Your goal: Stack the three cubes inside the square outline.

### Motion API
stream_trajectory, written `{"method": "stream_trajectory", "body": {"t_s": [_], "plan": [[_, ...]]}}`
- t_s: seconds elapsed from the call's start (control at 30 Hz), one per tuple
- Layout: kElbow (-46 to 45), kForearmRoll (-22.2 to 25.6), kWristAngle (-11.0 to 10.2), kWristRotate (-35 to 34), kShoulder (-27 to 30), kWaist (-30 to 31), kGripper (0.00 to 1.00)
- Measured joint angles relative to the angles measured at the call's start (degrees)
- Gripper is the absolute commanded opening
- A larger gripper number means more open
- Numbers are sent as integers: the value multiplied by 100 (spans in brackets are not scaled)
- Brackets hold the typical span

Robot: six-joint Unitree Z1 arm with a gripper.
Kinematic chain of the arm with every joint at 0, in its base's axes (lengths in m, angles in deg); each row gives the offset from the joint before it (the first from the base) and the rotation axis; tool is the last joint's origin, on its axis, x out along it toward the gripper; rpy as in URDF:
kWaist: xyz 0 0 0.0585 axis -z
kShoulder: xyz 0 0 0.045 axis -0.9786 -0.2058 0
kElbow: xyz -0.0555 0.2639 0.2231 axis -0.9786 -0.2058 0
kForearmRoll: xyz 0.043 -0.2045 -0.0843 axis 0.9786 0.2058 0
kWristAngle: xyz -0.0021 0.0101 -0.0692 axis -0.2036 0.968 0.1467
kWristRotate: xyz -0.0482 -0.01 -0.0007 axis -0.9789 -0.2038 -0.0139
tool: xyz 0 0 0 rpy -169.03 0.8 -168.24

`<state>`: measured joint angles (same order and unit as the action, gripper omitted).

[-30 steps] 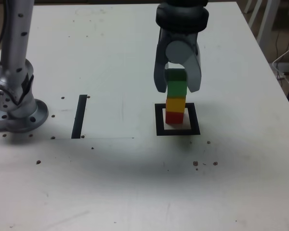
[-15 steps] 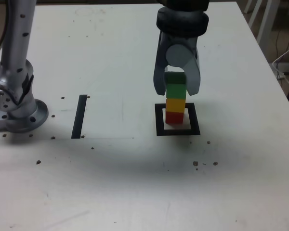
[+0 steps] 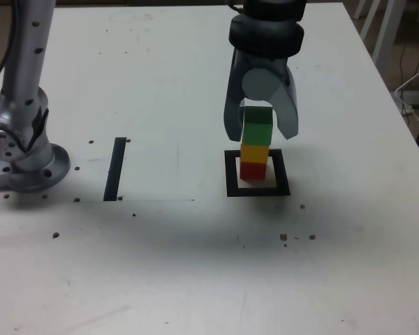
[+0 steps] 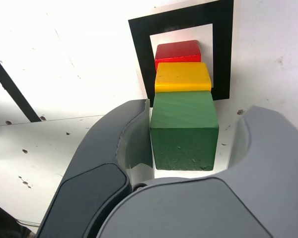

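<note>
Ok, so going by the exterior view, left to right: the far left is taken up by the silver-grey metal arm base (image 3: pixel 29 164), planted on the big white speckled tabletop (image 3: pixel 160 258). Next up, a straight black tape strip (image 3: pixel 115 169) can be seen stuck down, kinda slanted.

Further right, the thick black tape square outline with the white centre (image 3: pixel 232 174) is found, and all three cubes are piled up there in one stack. The small matte red cube (image 3: pixel 253 171) is seen at the bottom, inside the outline, the small matte yellow cube (image 3: pixel 255 153) is sat on top of that, and the small matte green cube (image 3: pixel 258 127) is perched on the very top. The stack isn't lined up perfectly, tbh.

The green one is straddled by the grey two-fingered gripper (image 3: pixel 262 135). Its jaws are spread apart, and in the wrist view a gap is left at one side of the cube, so nothing's being clamped. Whether the other finger is touched by the cube can't really be told.

Over at the far right, a thin white cable (image 3: pixel 412 118) is seen beyond the table edge.
</note>
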<state>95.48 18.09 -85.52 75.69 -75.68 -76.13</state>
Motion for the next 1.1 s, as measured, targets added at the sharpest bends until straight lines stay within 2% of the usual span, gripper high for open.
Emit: {"method": "stream_trajectory", "body": {"t_s": [0.13, 0.2, 0.43, 0.77, 1.1], "plan": [[-62, 0, -72, -10, 18, -12, 93], [-191, -1, -228, -123, 152, -16, 97], [-652, -17, -477, -391, 752, -40, 99], [-1937, -180, -458, -516, 1856, -208, 99], [-3816, -998, -318, -540, 2557, -358, 99]]}}
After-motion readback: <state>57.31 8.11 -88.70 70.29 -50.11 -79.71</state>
